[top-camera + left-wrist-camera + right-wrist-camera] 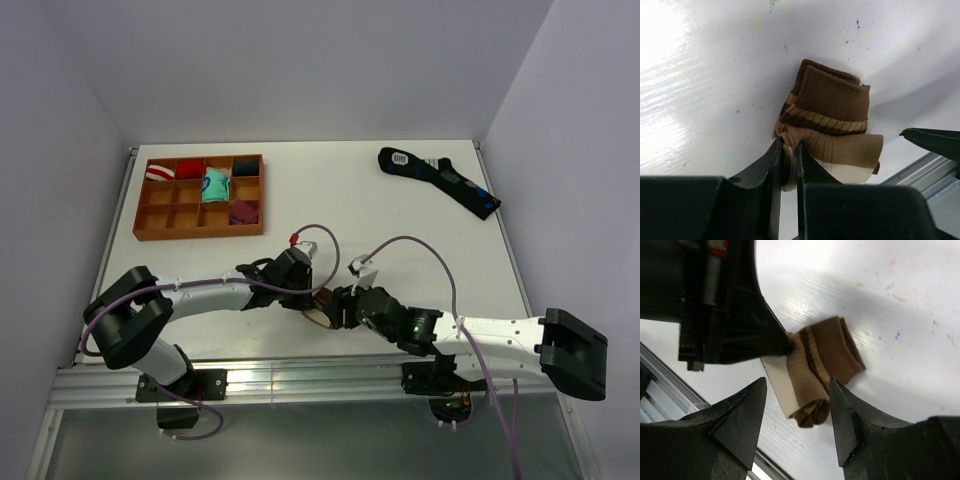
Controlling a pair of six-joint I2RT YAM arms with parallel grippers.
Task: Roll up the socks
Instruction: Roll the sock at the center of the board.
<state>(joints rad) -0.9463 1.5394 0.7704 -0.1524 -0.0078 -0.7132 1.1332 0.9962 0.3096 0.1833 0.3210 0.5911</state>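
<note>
Socks [827, 125] rolled, edge pinched between left fingers [773, 167] — right fingers [742, 415] spread either side

From above, the socks [319, 319] are mostly hidden beneath the close-set left gripper [305, 299] and right gripper [336, 308], while the bundles [214, 186] in the wooden tray [200, 235] are too small to identify.

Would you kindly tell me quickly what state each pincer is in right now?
Left pincer: closed, pinching the edge of the brown socks.
Right pincer: open around the socks, gripping nothing.
</note>
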